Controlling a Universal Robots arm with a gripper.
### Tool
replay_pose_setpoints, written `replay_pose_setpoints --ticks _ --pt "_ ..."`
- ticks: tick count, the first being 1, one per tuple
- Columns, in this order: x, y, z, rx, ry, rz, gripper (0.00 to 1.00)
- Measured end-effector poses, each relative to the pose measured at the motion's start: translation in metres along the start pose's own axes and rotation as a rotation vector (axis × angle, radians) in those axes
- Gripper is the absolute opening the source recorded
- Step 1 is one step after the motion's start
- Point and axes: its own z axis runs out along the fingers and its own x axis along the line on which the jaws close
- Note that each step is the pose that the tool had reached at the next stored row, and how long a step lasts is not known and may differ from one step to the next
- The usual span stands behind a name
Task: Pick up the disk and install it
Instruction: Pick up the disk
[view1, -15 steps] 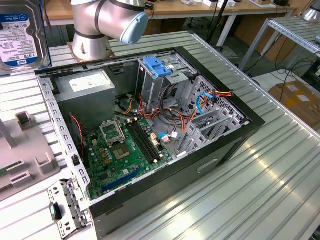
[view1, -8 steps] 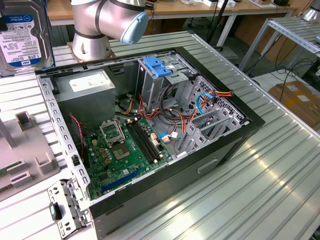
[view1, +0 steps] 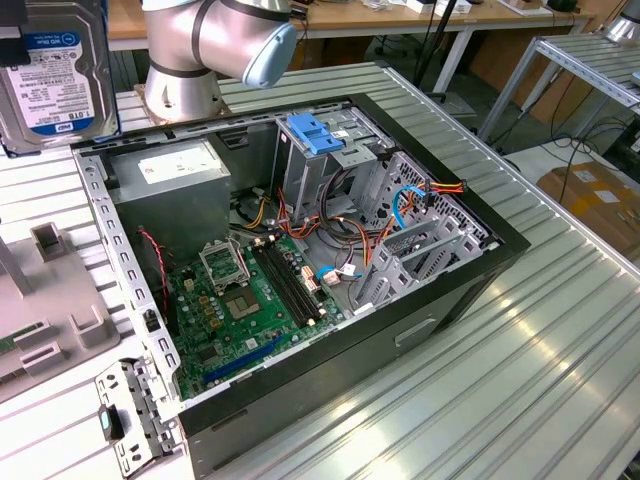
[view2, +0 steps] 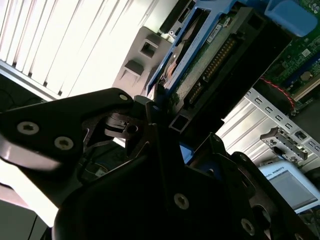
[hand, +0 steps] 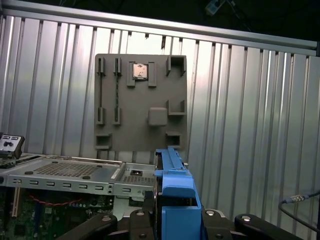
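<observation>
Disk (view1: 52, 75) hangs clear of the table at the exterior view's left, label facing the camera, near the grey fixture plate (view1: 60, 300) and beside the open computer case (view1: 330, 375). Gripper (hand: 176, 217) is closed at one of its blue side rails, with the fingers (hand: 120, 225) tight on both flat faces.

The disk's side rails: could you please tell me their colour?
Blue; the disk's side rails show best in the first wrist view.

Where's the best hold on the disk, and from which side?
Clamp the disk across its two flat faces at a blue rail, coming in edge-on. It is a thin slab, so the faces give parallel surfaces; the gripper looks shut on it that way now.
</observation>
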Motion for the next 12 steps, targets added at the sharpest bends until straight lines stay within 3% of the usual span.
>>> replay_pose_setpoints --ticks 12 --pt "0.0175 -0.0062 -0.0011 0.0001 0.0000 0.000 0.37"
